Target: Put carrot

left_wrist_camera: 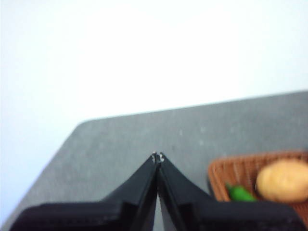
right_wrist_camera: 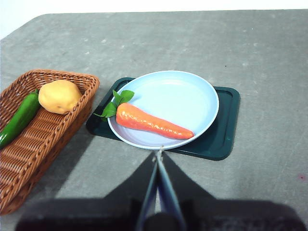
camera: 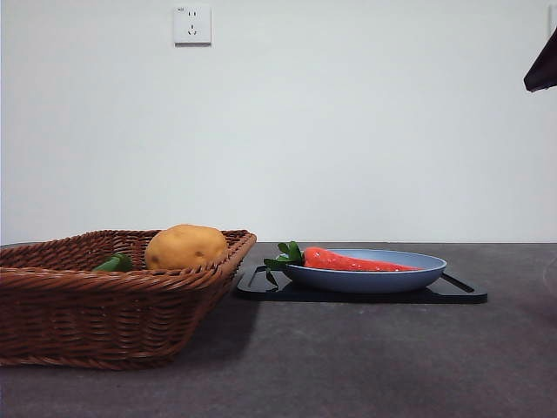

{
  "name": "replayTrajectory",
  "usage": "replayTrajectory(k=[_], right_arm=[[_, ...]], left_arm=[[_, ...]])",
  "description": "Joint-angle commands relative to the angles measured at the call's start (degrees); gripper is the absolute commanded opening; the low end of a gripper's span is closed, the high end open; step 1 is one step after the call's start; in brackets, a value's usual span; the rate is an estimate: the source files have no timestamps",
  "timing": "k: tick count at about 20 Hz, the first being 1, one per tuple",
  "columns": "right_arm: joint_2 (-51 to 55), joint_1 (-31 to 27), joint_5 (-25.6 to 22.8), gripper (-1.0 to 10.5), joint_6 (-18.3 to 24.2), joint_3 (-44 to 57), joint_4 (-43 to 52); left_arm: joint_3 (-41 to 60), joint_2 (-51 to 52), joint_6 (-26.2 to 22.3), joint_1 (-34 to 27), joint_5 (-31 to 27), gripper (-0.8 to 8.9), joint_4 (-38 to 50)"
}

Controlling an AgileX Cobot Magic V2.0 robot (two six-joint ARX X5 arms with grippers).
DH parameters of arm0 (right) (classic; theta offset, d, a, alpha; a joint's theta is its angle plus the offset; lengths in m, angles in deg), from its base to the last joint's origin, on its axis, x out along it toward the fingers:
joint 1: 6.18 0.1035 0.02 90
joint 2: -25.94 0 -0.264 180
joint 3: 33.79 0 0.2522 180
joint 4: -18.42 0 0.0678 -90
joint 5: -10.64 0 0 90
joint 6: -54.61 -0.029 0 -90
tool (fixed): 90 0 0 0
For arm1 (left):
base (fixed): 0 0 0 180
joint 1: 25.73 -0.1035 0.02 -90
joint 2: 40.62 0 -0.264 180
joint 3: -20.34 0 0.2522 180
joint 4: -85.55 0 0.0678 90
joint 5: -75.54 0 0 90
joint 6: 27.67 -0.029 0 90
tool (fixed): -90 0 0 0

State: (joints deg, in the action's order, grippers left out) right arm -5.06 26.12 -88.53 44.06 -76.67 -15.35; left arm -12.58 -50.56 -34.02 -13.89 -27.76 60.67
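The orange-red carrot [camera: 352,260] with green leaves lies in a light blue plate [camera: 418,274] that stands on a dark tray [camera: 461,293]. In the right wrist view the carrot [right_wrist_camera: 151,123] lies across the plate [right_wrist_camera: 187,96], leaves toward the basket. My right gripper [right_wrist_camera: 158,153] is shut and empty, held above the table short of the plate's near rim. It shows as a black tip [camera: 541,68] at the front view's top right corner. My left gripper [left_wrist_camera: 158,157] is shut and empty, up over the table near the basket's corner.
A brown wicker basket [camera: 78,300] stands left of the tray, holding a yellow-brown potato [camera: 185,246] and a green vegetable [camera: 116,262]. In the right wrist view the basket [right_wrist_camera: 48,139] lies beside the tray [right_wrist_camera: 226,125]. A wall socket [camera: 192,24] is on the wall behind.
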Motion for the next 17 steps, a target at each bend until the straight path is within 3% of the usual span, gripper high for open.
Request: replayTrajectory(k=[1, 7, 17], right_arm=[[-0.11, 0.39, -0.22, 0.0, -0.5, -0.52, 0.68], [-0.11, 0.39, -0.22, 0.0, -0.5, -0.52, 0.68], [-0.11, 0.39, -0.22, 0.0, -0.52, -0.52, 0.68]], left_arm=[[4.33, 2.75, 1.03, -4.46, 5.11, 0.08, 0.74], [13.99, 8.63, 6.4, -8.74, 7.67, 0.08, 0.46], [17.29, 9.81, 6.58, -8.94, 8.13, 0.08, -3.08]])
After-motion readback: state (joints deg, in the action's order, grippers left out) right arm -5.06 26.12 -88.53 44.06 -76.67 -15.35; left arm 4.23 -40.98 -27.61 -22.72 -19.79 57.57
